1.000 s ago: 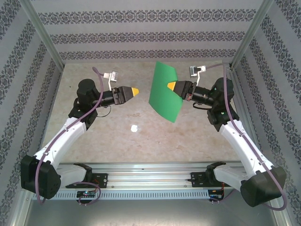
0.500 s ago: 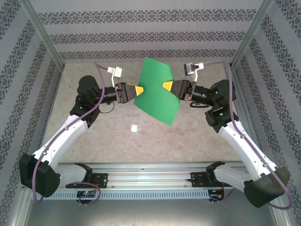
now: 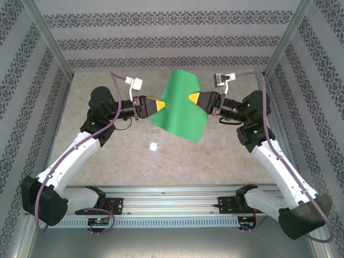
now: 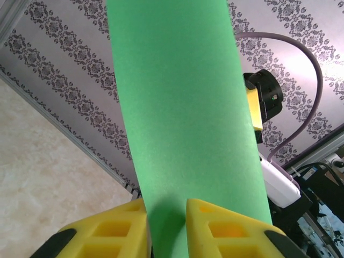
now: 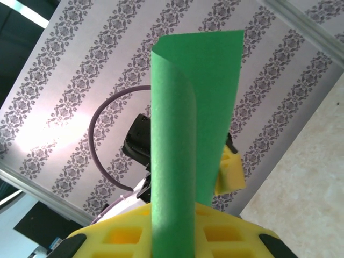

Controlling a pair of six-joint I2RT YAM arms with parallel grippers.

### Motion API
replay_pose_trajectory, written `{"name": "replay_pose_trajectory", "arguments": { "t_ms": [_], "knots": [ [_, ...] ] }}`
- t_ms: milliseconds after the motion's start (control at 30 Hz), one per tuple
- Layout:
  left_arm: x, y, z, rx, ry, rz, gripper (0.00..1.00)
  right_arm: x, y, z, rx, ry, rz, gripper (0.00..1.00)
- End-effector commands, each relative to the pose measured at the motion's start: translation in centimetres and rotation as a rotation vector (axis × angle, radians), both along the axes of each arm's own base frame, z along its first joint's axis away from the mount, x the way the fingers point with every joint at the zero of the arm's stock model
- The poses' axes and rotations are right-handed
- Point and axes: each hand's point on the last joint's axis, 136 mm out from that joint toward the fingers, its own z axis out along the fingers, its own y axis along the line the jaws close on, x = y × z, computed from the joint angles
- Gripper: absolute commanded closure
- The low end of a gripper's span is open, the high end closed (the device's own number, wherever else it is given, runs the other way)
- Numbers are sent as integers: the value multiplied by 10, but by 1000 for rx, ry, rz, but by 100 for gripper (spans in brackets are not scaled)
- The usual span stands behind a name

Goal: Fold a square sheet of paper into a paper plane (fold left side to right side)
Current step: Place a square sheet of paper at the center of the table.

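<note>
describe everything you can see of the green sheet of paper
The square sheet of paper is plain bright green, thin and unmarked, with no sharp crease visible. It is held up in the air and seems clear of the table, bowed into a soft curve with its top edge curling over. The right gripper pinches its right side, and the left gripper appears closed on its left edge, the paper running up between the yellow fingers.

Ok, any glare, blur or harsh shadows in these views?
Top external: even light, sharp, the square sheet of paper cleanly exposed, one white shiny spot on the table. Left wrist: the sheet, close to the lens, looks soft and grainy; glare washes the wall at upper right. Right wrist: a bright patch on the wall at left; the sheet's edges look crisp.
</note>
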Motion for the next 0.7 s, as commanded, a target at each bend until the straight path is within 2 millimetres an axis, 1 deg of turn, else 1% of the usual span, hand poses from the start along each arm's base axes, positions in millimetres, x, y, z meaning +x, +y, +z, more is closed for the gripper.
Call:
{"name": "replay_pose_trajectory", "arguments": {
  "t_ms": [0,100,133,200,233,300,333,400,467,500,567,600,667],
  "knots": [
    [-8,2,12,6,-57,3,84,5,-12,-8,-31,-16,-61,82],
    [-4,2,6,26,-47,21,93,10,-21,-19,-64,-1,-100,81],
    [-3,2,4,34,-47,28,96,11,-23,-22,-76,2,-110,79],
    [0,3,-1,54,-49,51,100,15,-31,-34,-115,26,-153,71],
    [3,4,-6,73,-43,70,100,18,-35,-41,-138,32,-177,66],
    [13,8,-25,148,-13,145,100,26,-51,-67,-241,74,-271,51],
    [17,11,-36,182,6,176,100,30,-61,-81,-305,97,-326,46],
    [28,19,-66,278,62,260,100,37,-89,-120,-498,151,-468,36],
    [35,27,-97,360,120,315,100,40,-116,-153,-677,194,-575,29],
    [38,31,-114,406,146,338,100,40,-128,-168,-755,213,-612,28],
    [41,37,-147,490,193,364,100,39,-140,-190,-842,237,-641,28],
    [43,41,-167,537,224,381,100,38,-142,-202,-867,255,-642,28],
    [44,47,-202,616,285,394,100,36,-142,-219,-880,278,-625,28]
  ]
}}
